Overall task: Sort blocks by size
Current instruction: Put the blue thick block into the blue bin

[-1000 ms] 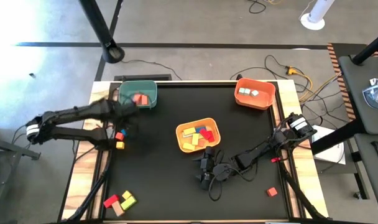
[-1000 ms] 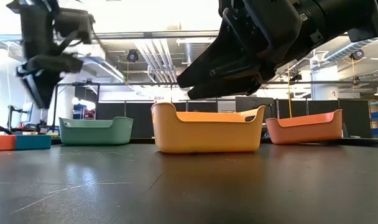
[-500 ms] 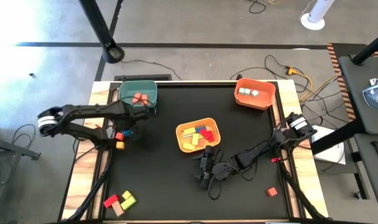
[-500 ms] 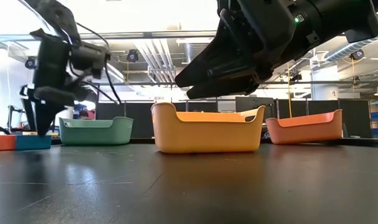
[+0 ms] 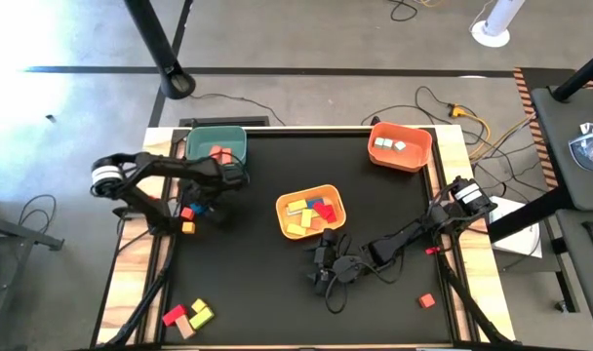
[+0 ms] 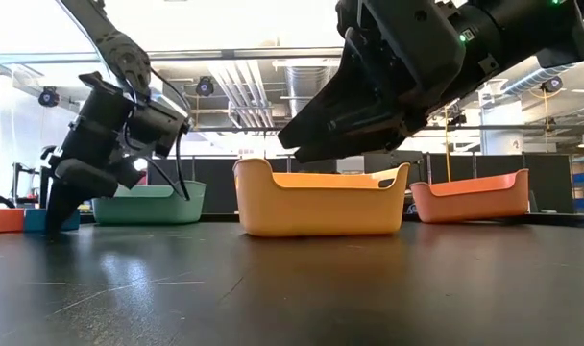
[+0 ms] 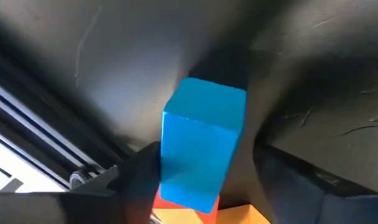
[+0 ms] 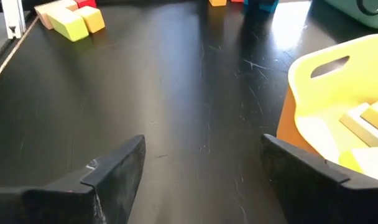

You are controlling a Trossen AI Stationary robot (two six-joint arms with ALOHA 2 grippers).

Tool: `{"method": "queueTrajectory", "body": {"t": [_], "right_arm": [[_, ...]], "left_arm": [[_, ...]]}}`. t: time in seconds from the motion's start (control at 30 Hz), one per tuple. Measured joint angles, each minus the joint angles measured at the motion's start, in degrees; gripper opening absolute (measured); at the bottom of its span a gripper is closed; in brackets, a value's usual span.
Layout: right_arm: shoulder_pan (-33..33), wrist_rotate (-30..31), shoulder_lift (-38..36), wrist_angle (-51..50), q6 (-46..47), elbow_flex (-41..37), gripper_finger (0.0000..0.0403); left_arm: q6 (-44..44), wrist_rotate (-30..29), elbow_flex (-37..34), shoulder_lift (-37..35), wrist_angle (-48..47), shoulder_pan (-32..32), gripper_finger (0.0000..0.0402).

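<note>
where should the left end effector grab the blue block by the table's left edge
Best taken from above across the blue block's two flat side faces: in the left wrist view it stands as a squarish box with the left end effector's fingers either side. An orange block and a red one crowd it, so a side approach looks blocked.

A robotics lab or workshop is showing here. A black-topped desk with pale wooden edges (image 5: pixel 306 136) is standing on a bare grey concrete floor (image 5: pixel 306 39), loose black cables (image 5: pixel 443 102) are trailing across it, and exposed ceiling ducts and strip lights (image 6: pixel 244 82) are running over an open hall behind the desk.
</note>
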Motion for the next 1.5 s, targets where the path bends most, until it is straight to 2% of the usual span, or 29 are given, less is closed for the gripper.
{"method": "queueTrajectory", "body": {"t": [0.1,0.23,0.4,0.57,0.67,0.8,0.9,1.07,1.17,1.5], "right_arm": [[0.0,0.0,0.0,0.0,0.0,0.0,0.0314],[0.0,0.0,0.0,0.0,-0.1,-0.1,0.0315],[0.0,0.0,0.0,0.0,-0.2,-0.1,0.0303],[0.0,0.0,0.0,0.0,-0.2,-0.1,0.0293],[0.0,0.0,0.0,0.2,-0.2,-0.1,0.029],[0.3,0.0,0.0,1.1,-1.1,-0.1,0.0294],[1.5,0.5,-0.1,3.5,-5.9,0.2,0.03],[5.6,7.5,-0.9,5.3,-14.2,2.1,0.0299],[7.6,9.1,-1.3,5.2,-17.2,2.7,0.0294],[9.2,9.1,-1.4,4.4,-18.7,3.6,0.0281]], "left_arm": [[0.0,0.8,0.1,0.9,0.5,-0.1,0.0195],[0.2,1.3,1.0,-0.4,0.4,-0.1,0.0114],[-0.2,-1.2,6.1,-4.9,-1.5,0.0,0.0113],[0.3,-7.5,16.4,-8.5,-4.4,1.1,0.0113],[0.9,-12.0,22.5,-8.8,-5.6,4.2,0.0113],[2.8,-12.6,27.1,-7.2,-5.8,10.8,0.0113],[4.2,-12.8,28.3,-4.7,-5.8,16.0,0.0113],[7.1,-13.1,28.4,0.2,-5.1,23.7,0.0113],[7.9,-13.2,28.4,2.7,-4.3,27.5,0.0113],[10.0,-17.5,28.1,10.9,-0.5,30.5,0.0113]]}}
